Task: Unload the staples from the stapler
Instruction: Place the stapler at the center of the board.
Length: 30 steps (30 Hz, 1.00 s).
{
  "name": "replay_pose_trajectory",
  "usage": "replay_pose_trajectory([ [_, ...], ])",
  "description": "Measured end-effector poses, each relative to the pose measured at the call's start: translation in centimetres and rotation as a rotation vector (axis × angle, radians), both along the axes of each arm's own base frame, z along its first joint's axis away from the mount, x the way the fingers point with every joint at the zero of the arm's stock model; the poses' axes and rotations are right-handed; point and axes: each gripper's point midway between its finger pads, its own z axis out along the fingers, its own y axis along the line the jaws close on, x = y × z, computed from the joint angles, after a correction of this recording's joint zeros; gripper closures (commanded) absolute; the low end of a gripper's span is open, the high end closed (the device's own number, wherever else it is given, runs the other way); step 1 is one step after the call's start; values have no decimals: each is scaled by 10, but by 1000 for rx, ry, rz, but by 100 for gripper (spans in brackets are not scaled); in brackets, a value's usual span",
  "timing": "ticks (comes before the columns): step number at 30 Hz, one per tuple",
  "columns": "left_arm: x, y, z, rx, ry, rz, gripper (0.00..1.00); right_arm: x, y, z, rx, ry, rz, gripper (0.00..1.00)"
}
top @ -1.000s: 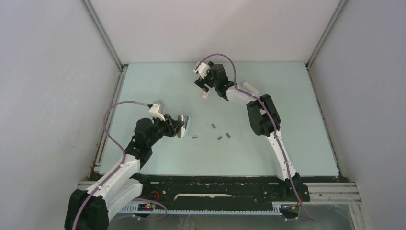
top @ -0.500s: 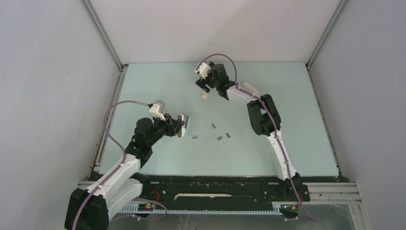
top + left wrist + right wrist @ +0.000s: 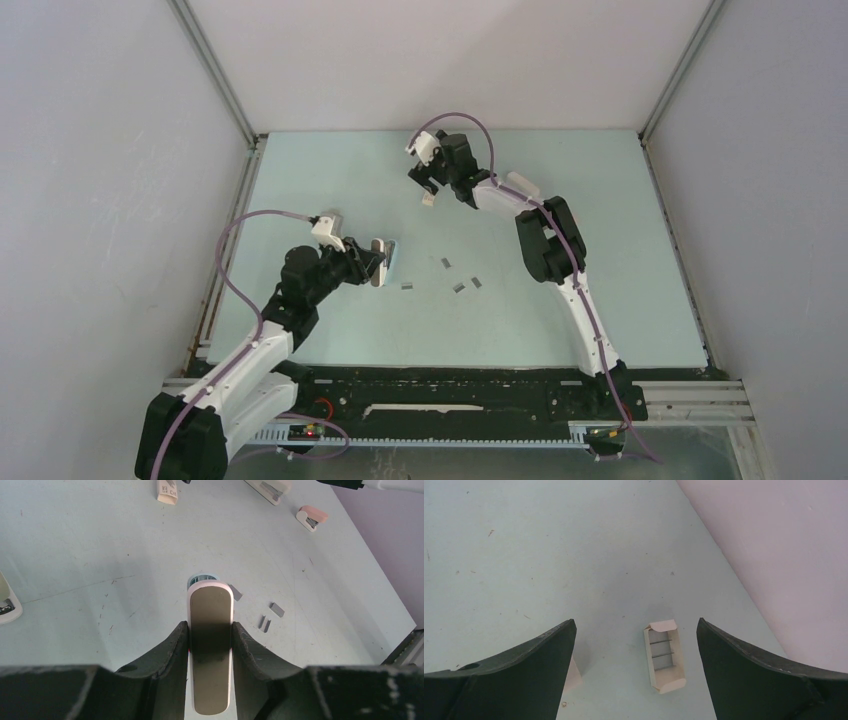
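You have the pale green bench (image 3: 330, 180) spread under both arms, and nearly everything on it is small.

Your left arm reaches in low from the near left. Its left gripper (image 3: 377, 264) has the jaws clamped on the stapler (image 3: 210, 650), one finger pressed to each long side. The stapler sits crosswise at the fingertips, its length running from far to near over the bench.

Your right arm stretches to the far middle. There the right gripper (image 3: 635, 621) hangs with its jaws wide apart and nothing between them. Below it, the right wrist view shows an open white tray (image 3: 664, 657) lying flat on the bench. A small white box (image 3: 428, 199) lies just nearer than that gripper (the top view is too coarse to show any marking on it).

The staples (image 3: 276, 609) are out on the bench as short grey strips, loosely scattered. They lie just beyond the stapler, in the open stretch between your two arms. One lies close beside the stapler, and two lie side by side.
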Motion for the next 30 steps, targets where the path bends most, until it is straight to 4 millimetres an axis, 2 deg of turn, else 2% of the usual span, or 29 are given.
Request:
replay_pose_trajectory([
  [12,1,0,0,-1,-1,-1,100,-3,-1,-5,-1,27,3,0],
  [21,1,-2,-12,-6,48,-2,100,-14,-5,-14,20,116,14,0],
  [25,1,-3,-22,-9,88,2,100,-27,-16,-5,36,175,7,0],
  [30,1,-3,-46,11,172,8,100,-46,-36,25,73,231,12,0],
])
